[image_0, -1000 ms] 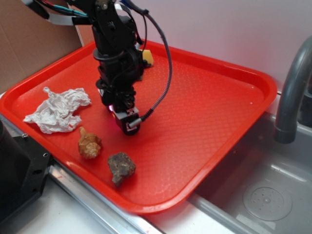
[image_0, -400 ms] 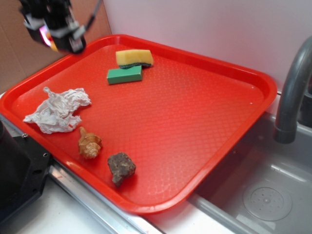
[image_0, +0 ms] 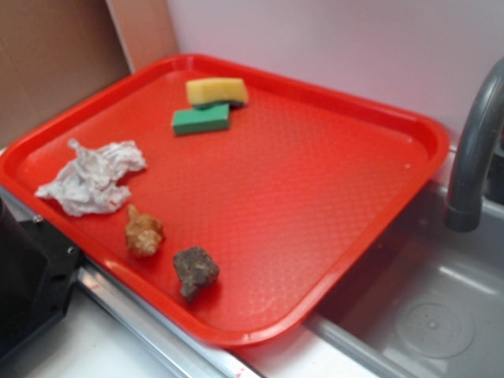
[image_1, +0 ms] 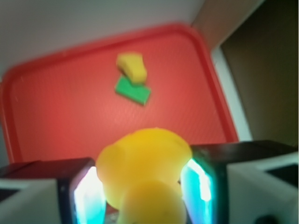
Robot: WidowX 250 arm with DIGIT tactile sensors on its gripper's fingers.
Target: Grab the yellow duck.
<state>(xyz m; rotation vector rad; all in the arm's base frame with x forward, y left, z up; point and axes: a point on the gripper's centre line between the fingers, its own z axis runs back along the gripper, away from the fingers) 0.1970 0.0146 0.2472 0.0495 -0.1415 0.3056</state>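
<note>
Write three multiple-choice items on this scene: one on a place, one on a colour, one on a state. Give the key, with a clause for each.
1. Where is the yellow duck?
A. Between the gripper's fingers
B. On the red tray beside the seashell
C. In the sink

2. What colour is the flat block in front of the yellow sponge?
A. Blue
B. Green
C. White

3. What state is the gripper in?
A. Open and empty
B. Shut on the sponge
C. Shut on the duck

Key: 1 A, the wrist view shows the duck filling the gap between the fingers. 2 B, both views show it green. 3 C, both fingers press against the duck's sides.
</note>
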